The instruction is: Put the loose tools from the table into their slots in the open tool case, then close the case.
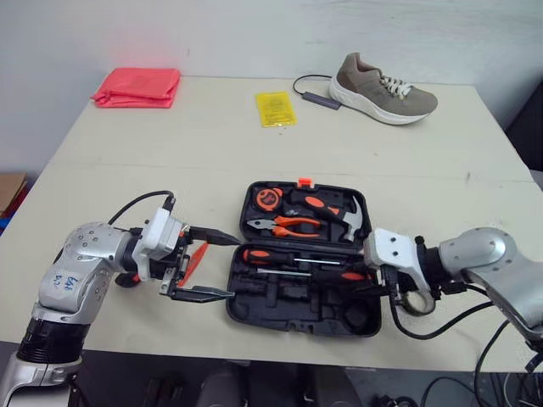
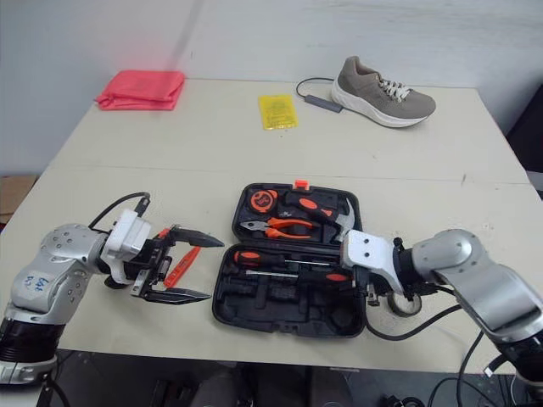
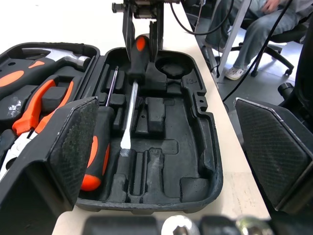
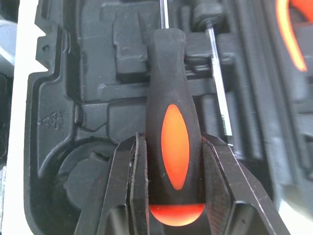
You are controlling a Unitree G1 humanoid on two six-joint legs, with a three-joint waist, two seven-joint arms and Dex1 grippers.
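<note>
The right fingers (image 4: 122,186) are clenched on either side of a screwdriver (image 4: 168,68), gripping its black handle with the orange oval near the butt end. The right gripper (image 4: 173,142) holds it low over the lower half of the open case (image 1: 280,305), with the shaft lying along a moulded channel. Whether the handle is pressed fully home cannot be told. Just beside it a second screwdriver (image 3: 98,152) lies in its slot, pointing the other way. The upper half of the case holds a tape measure (image 1: 269,198), pliers (image 1: 284,225) and a hammer (image 1: 335,209). A round recess (image 3: 171,66) and several other slots are empty. The left gripper (image 1: 235,267) hangs at the case's left edge with its fingers (image 3: 73,142) spread wide and grasping nothing. Beneath it a slim orange tool (image 1: 193,261) lies loose on the bench (image 1: 170,153). A grey ring (image 2: 403,303), possibly a roll of tape, lies on the bench under the right wrist. The step in hand looks like seating this screwdriver. Next, it seems, the right arm should push the handle down until it sits, then open and lift straight off so the tool is not dragged out. The orange tool and the ring remain to be stowed, and the case is not yet closed.
</note>
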